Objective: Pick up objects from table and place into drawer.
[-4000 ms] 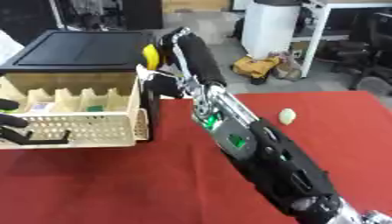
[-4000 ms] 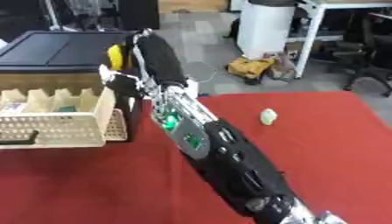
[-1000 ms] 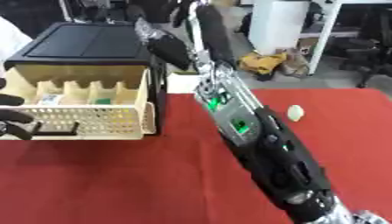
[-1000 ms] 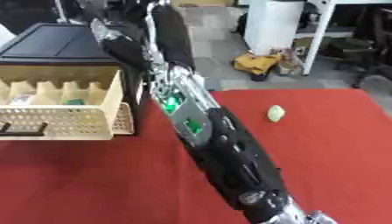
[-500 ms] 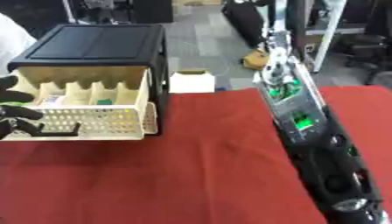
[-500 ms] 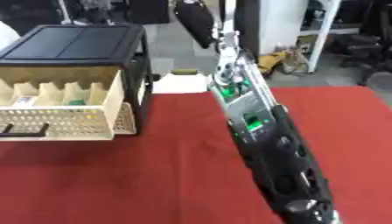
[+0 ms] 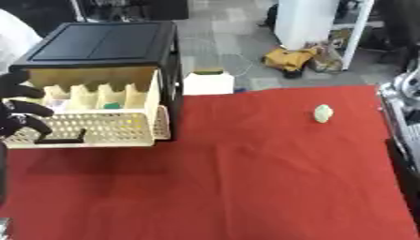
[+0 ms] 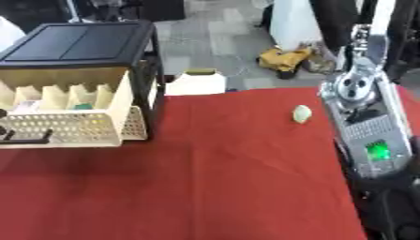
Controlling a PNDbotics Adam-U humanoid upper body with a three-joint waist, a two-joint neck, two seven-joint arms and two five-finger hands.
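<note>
A small pale green object [image 7: 323, 113] lies alone on the red tablecloth [image 7: 246, 183] at the right. At the back left a black cabinet [image 7: 102, 42] stands with its cream drawer [image 7: 90, 127] pulled out. Behind the drawer's dividers I see a green thing [image 7: 112, 105] and something white. My left hand [image 7: 18, 108] shows at the left edge beside the drawer's front corner, fingers spread and slightly bent, holding nothing. My right arm [image 8: 365, 108] rises along the right side and leaves the top of the view, so its hand is hidden.
The table's far edge runs just behind the green object. Beyond it, on the floor, are a white box [image 7: 209, 83] and a yellow bag [image 7: 295, 56]. The right arm covers the cloth's right side.
My right arm has swung away from the drawer to the right and up, taking its hand out of view. The yellow thing seen at the cabinet earlier no longer shows.
</note>
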